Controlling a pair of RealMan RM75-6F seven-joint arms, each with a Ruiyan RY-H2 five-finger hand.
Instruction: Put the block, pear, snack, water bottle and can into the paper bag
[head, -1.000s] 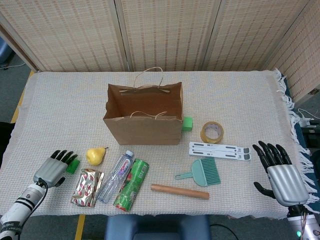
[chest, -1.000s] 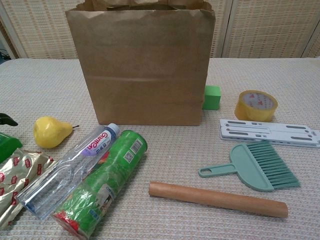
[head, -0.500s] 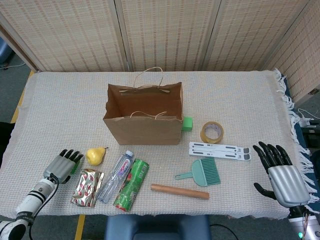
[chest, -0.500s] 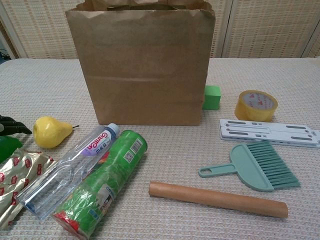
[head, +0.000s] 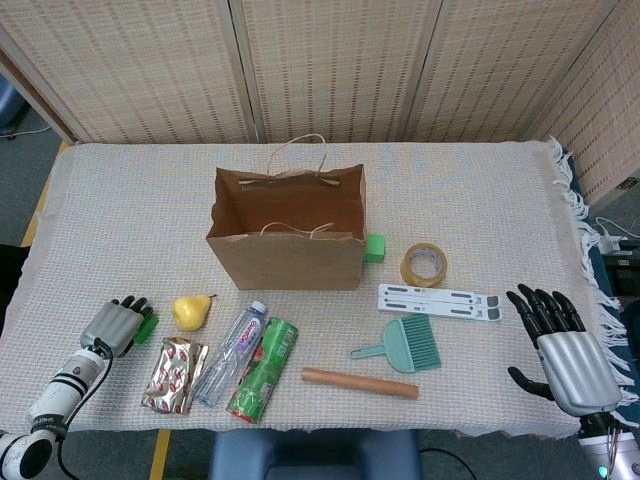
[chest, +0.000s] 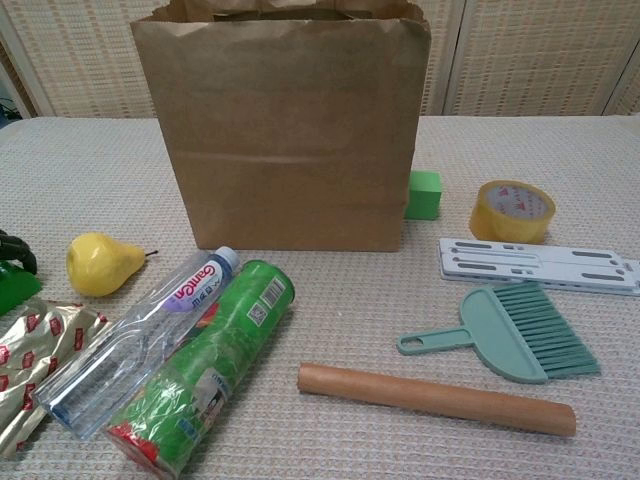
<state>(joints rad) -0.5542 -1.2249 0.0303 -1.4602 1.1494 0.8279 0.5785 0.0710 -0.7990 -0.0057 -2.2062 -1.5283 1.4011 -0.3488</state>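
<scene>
Paper bag (head: 288, 243) stands open; left robot hand (head: 115, 326) grasps green block (head: 148, 327), right robot hand (head: 560, 345) released.

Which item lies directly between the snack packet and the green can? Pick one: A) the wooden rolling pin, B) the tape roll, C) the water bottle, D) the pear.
C: the water bottle lies slanted on the cloth, with the snack packet on one side and the green can against its other side.
</scene>
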